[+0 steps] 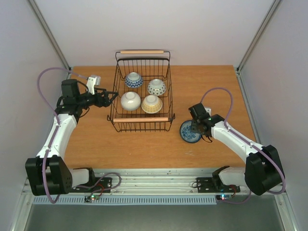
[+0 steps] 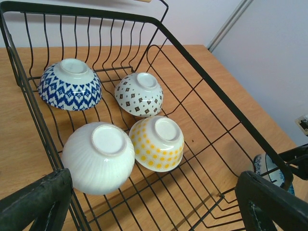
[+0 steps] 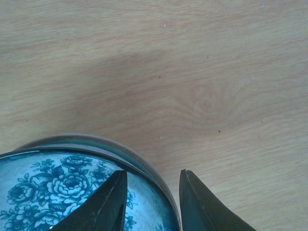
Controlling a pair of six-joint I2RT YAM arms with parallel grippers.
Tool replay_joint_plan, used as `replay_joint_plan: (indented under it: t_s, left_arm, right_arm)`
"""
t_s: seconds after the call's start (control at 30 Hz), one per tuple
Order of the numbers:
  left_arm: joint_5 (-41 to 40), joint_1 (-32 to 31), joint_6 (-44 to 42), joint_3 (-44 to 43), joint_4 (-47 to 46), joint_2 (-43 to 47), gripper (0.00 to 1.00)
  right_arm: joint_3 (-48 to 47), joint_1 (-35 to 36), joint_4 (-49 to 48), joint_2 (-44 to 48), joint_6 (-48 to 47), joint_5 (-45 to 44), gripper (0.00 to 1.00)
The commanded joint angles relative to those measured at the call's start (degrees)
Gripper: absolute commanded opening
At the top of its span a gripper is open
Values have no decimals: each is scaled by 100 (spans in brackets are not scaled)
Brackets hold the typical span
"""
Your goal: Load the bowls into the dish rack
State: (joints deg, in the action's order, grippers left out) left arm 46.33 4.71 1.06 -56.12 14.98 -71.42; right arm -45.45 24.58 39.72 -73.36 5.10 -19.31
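The black wire dish rack (image 1: 116,107) with wooden handles stands at the table's middle back. Several bowls lie upside down in it: blue-patterned (image 1: 134,80), brown-dotted (image 1: 156,87), plain white (image 1: 130,101), yellow-dotted (image 1: 151,104). The left wrist view shows them too (image 2: 70,86) inside the rack (image 2: 207,77). My left gripper (image 1: 108,98) is wide open and empty at the rack's left wall (image 2: 154,211). A blue floral bowl (image 1: 187,132) sits upright on the table right of the rack. My right gripper (image 1: 199,129) straddles its rim, closing (image 3: 153,192): one finger inside the bowl (image 3: 57,187), one outside.
A white device (image 1: 94,81) is mounted on my left gripper. Pale walls enclose the left, right and back. A metal rail (image 1: 154,180) runs along the near edge by the arm bases.
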Motion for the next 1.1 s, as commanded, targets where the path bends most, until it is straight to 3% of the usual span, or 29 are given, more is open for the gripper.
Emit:
replay_joint_plan:
  t_s: [0.0, 0.17, 0.53, 1.07]
  left_arm:
    - [96, 9, -9, -66, -136, 5, 93]
    - [94, 10, -9, -66, -138, -7, 93]
    - [63, 7, -9, -75, -128, -13, 94]
    - [68, 12, -9, -75, -120, 6, 94]
  right_arm:
    - [45, -76, -252, -29, -78, 116, 32]
    - [35, -76, -264, 15, -123, 137, 27]
    - [40, -76, -213, 133, -176, 136, 3]
    - [215, -76, 66, 1152, -203, 184, 1]
